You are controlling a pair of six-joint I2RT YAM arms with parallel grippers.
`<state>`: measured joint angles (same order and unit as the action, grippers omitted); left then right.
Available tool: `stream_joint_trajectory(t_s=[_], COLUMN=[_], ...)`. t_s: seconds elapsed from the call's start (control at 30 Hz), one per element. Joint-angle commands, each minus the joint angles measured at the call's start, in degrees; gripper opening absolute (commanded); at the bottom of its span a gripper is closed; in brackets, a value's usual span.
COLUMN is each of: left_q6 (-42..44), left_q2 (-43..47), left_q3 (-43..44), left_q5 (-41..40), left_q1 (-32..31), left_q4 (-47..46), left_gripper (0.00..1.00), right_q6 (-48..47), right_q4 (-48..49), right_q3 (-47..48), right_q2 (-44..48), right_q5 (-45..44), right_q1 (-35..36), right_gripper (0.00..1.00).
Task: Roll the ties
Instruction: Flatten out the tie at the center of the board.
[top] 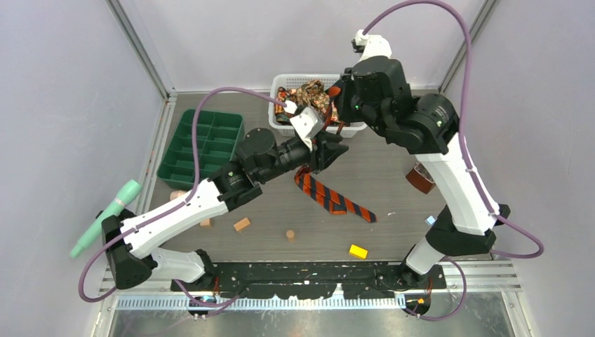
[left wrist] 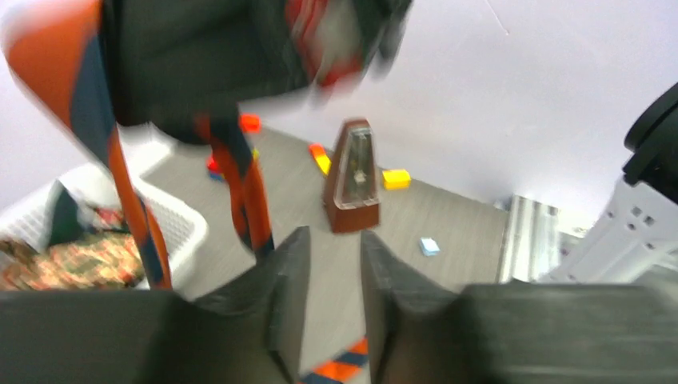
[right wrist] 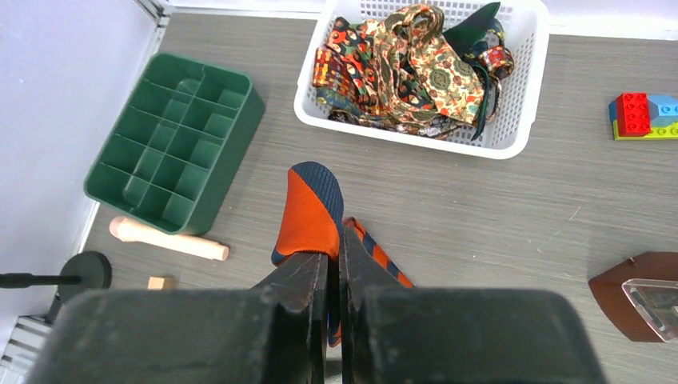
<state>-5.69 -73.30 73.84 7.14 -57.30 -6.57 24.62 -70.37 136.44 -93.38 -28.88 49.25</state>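
A green plastic grid tray sits at left. The left gripper, arm stretched high toward centre, holds its jaws narrowly apart, empty. The orange-and-navy striped fabric tie (blurred in the left wrist view) hangs looped from the raised right gripper, pinched shut, before the white mesh basket; its tail lies on the table.

White arms with black joints trail purple cables.
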Motion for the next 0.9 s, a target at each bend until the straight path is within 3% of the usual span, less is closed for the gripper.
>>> stream_joint_trajectory(t_s=[0.0, 0.03, 0.1, 0.37, 0.67, 0.8, 0.87], left_q6=[-1.45, -1.83, -2.11, -0.78, 1.11, 0.92, 0.78], left_q2=[5.06, 6.17, 7.94, 7.47, 1.9, -1.49, -3.28], left_q3=[-6.96, -8.89, -11.8, -11.41, -7.72, -4.9, -3.76], left_q5=[-0.9, -1.42, -2.69, -4.26, -6.29, -6.32, -6.67], left_q1=[-0.01, 0.04, 0.0, 0.0, -0.01, -0.01, 0.0], left_q4=[-0.1, -1.06, -2.2, -1.41, -3.29, -4.44, -4.82], left_gripper=[0.51, 0.64, 0.76, 0.8, 0.76, 0.63, 0.5], right_q6=[1.06, 1.05, 0.97, 0.87, 1.61, 1.87, 1.87], right_q4=[3.59, 3.58, 3.6, 3.63, 3.73, 3.92, 3.92], right_q3=[-0.31, -0.59, -0.95, -1.73, -2.76, -3.61, -3.91], right_q2=[2.94, 3.07, 3.18, 3.04, 3.26, 3.59, 3.75], right_q5=[-0.5, -0.4, 0.14, 1.3, 2.84, 3.17, 3.07], right_q1=[-0.39, -0.39, -0.39, -0.39, -0.39, -0.39, -0.39], right_gripper=[0.02, 0.02, 0.02, 0.02, 0.02, 0.02, 0.02])
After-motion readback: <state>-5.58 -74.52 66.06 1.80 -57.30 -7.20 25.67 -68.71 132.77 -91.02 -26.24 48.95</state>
